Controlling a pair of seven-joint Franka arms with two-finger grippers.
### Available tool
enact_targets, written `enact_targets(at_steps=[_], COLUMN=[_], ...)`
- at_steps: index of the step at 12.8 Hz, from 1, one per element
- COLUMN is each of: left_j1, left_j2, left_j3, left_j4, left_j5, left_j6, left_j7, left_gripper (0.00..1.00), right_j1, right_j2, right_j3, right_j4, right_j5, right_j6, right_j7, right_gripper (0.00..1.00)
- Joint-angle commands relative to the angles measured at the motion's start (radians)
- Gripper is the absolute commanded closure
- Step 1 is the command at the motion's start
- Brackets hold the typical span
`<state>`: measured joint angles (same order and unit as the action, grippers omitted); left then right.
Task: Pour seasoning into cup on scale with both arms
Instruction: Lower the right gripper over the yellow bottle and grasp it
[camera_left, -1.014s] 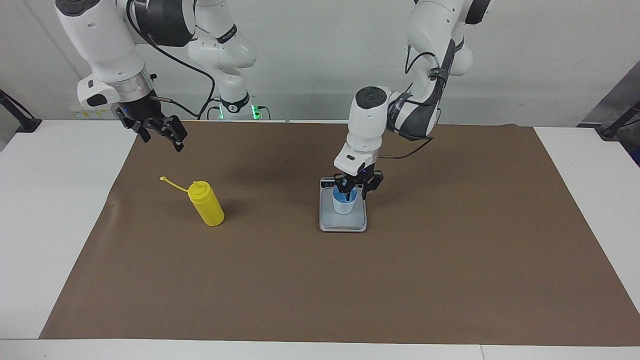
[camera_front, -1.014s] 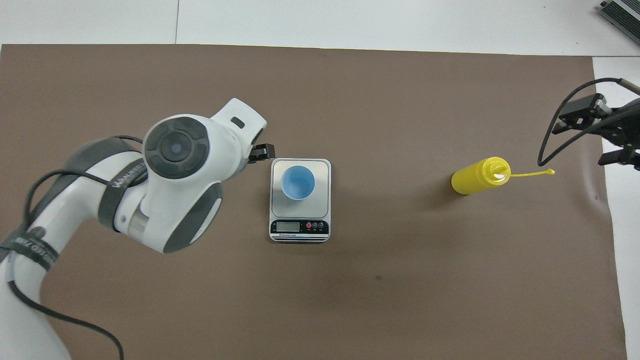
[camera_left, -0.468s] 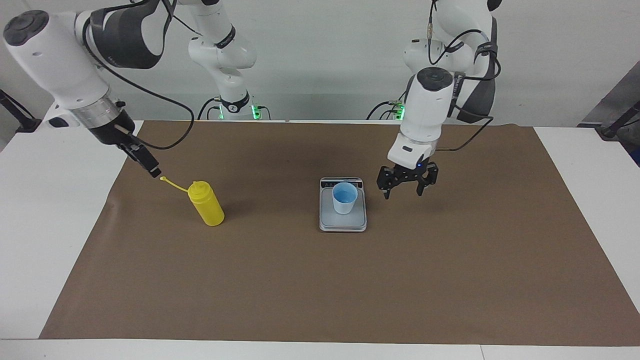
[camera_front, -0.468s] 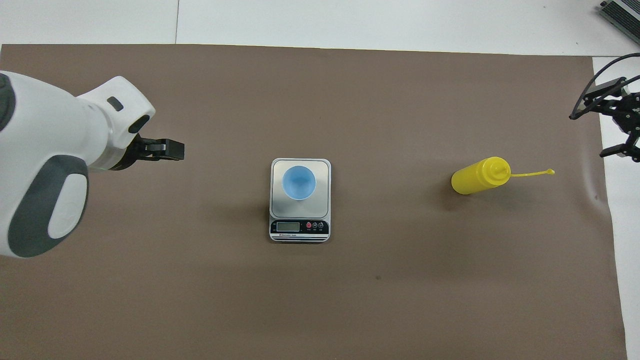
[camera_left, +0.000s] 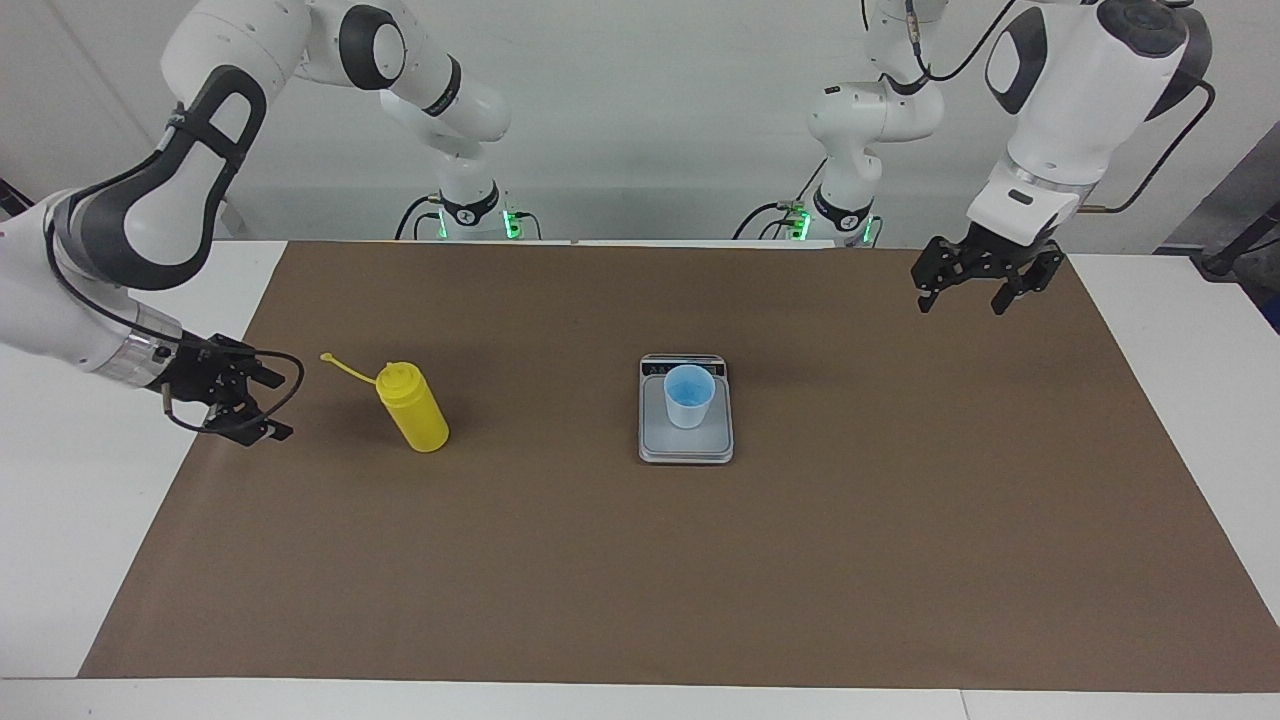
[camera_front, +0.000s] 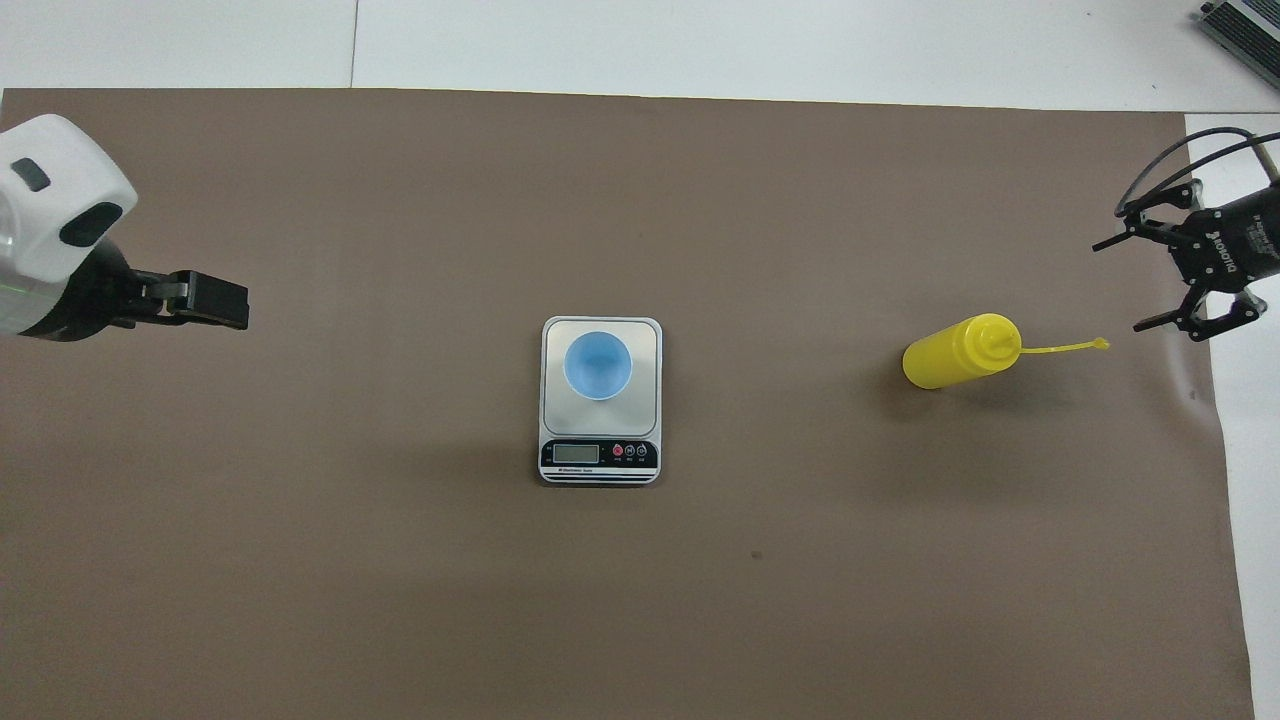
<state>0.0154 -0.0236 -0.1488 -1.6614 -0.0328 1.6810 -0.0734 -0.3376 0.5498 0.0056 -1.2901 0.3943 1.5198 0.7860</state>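
Seasoning (camera_left: 411, 406) and scale (camera_left: 686, 440) with cup (camera_left: 689, 396) stood mid-frame on brown paper (camera_left: 640, 560) covering the white worktop (camera_left: 90, 520); both the left end effector (camera_left: 976, 288) and the right end effector (camera_left: 262, 403) were open, empty.

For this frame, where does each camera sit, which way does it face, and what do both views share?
Facing view: high across the table, looking at the robots; both arms partly cut off, left gripper and right gripper open.
Overhead view: above the robots' end, looking steeply down; only wrists and grippers show.
Shared: cup on scale, seasoning bottle, brown mat.
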Motion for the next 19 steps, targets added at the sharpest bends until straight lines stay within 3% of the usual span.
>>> enact_targets(at_steps=[1,5,10,19], left_j1=[0.028,0.014,0.014,0.026], left_j2=[0.004,-0.036,-0.036,-0.036], left_j3=[-0.011,-0.015,-0.021,-0.020], left_j4=[0.026,-0.018,-0.017,-0.017], left_j5=[-0.022,-0.025,-0.025,-0.025], left_j6=[-0.049,-0.032,-0.037,-0.038], left_j7=[0.023,0.018,0.020,0.015], left_gripper=[0.00,0.00,0.00,0.00], right_j1=[-0.031,-0.028,-0.021,-0.017], right_j2=[0.077,0.076,-0.030,-0.088], right_j3=[0.010,0.010,0.014,0.022], right_j4=[0.041,-0.073,-0.346,-0.492], right_j5=[0.092,0.218,0.349,0.446], right_j6=[-0.036,0.000,0.097,0.103], right_j7=[0.033,0.064,0.082,0.078], right_gripper=[0.00,0.00,0.00,0.00])
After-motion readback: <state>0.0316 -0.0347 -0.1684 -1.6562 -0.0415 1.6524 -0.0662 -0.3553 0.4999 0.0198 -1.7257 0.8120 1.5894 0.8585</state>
